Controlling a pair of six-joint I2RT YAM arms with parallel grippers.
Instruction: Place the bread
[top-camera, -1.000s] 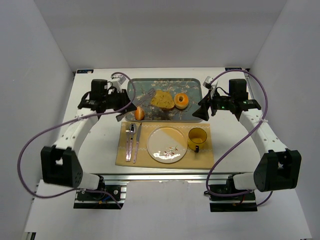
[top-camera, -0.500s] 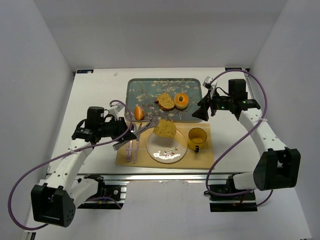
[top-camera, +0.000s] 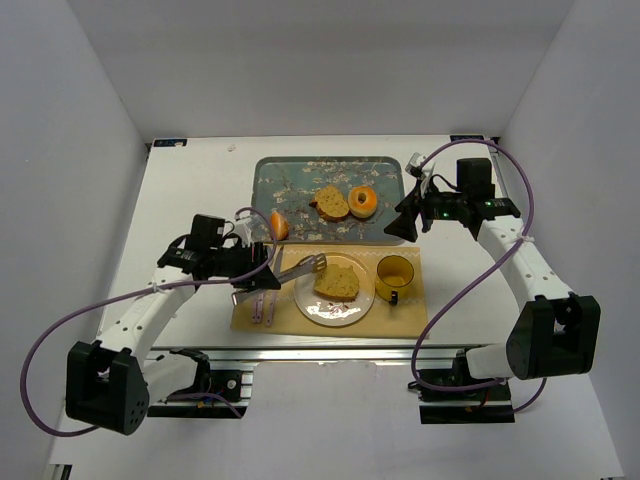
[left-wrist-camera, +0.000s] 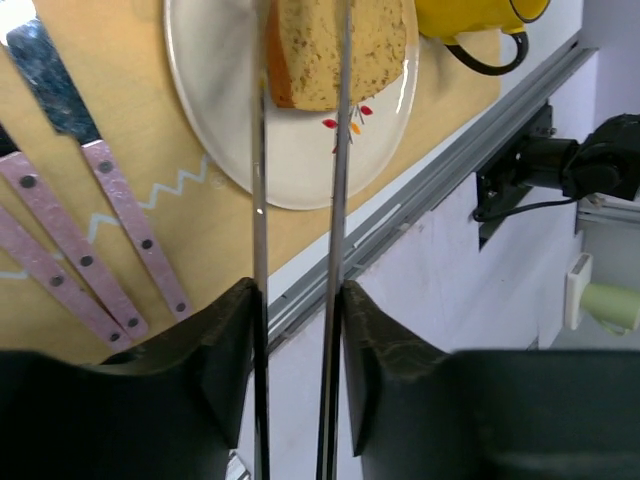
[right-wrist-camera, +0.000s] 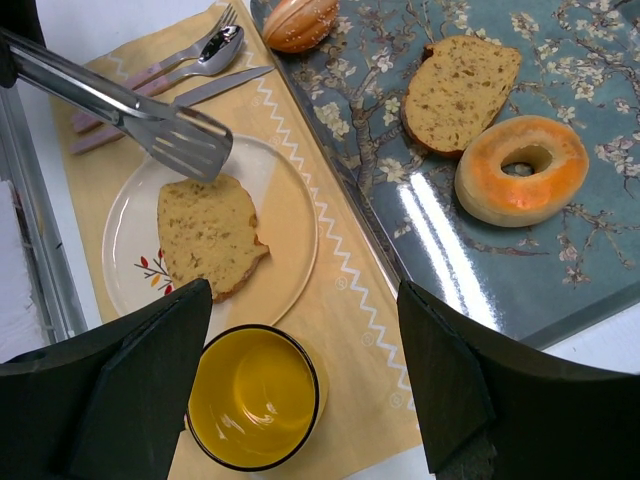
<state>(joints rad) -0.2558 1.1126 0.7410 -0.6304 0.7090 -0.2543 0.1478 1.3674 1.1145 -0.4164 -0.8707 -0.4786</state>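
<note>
One bread slice (top-camera: 337, 281) lies flat on the white plate (top-camera: 308, 302), also seen in the right wrist view (right-wrist-camera: 205, 235) and left wrist view (left-wrist-camera: 335, 50). My left gripper (top-camera: 255, 277) holds metal tongs (top-camera: 300, 268); the tong tips (right-wrist-camera: 190, 140) hover just left of and above that slice, apart from it. The tong arms (left-wrist-camera: 258, 200) stand spread in the left wrist view. The second bread slice (top-camera: 331, 202) lies on the blue floral tray (top-camera: 290, 180). My right gripper (top-camera: 408, 225) is open and empty over the tray's right edge.
A glazed doughnut (top-camera: 363, 201) and a small bread roll (top-camera: 277, 226) are on the tray. A yellow mug (top-camera: 395, 277) stands right of the plate on the tan placemat (top-camera: 400, 315). Cutlery (top-camera: 262, 300) lies left of the plate, under the tongs.
The slice held in the tongs above the plate now lies on the plate. The tongs have let go and hover beside the slice. The right arm has not moved.
</note>
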